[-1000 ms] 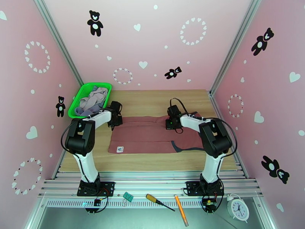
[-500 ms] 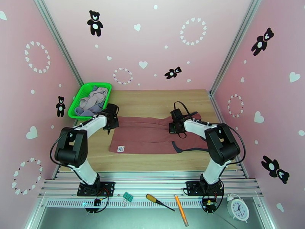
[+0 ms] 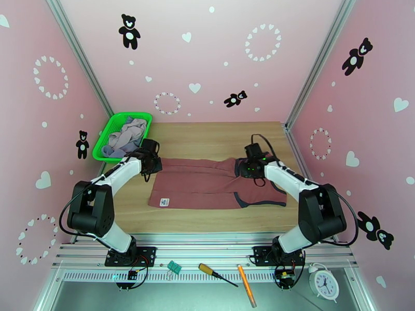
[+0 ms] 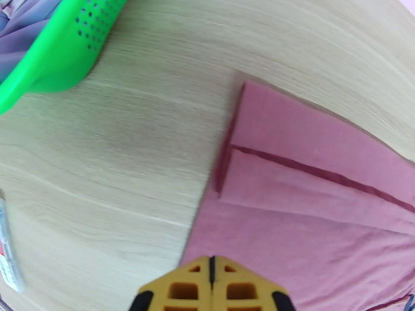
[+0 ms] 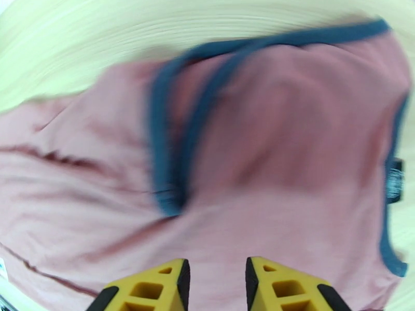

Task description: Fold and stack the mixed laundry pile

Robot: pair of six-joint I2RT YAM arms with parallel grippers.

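Right gripper [image 5: 215, 266] has opened above the rust-red top [image 3: 199, 185].

Red top [image 3: 207, 185] flat on table [image 3: 207, 135]; left gripper [image 3: 151, 165] at its far-left corner, right gripper [image 3: 243, 169] over far-right part; basket [image 3: 102, 145] holds grey clothes [image 3: 127, 136].

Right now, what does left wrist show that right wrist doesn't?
Left wrist: basket with lilac cloth in it, a folded corner of the top, left gripper shut above it. Right wrist: the top's dark trim, blurred, and right gripper open above the cloth. Both: the top lying on the table.
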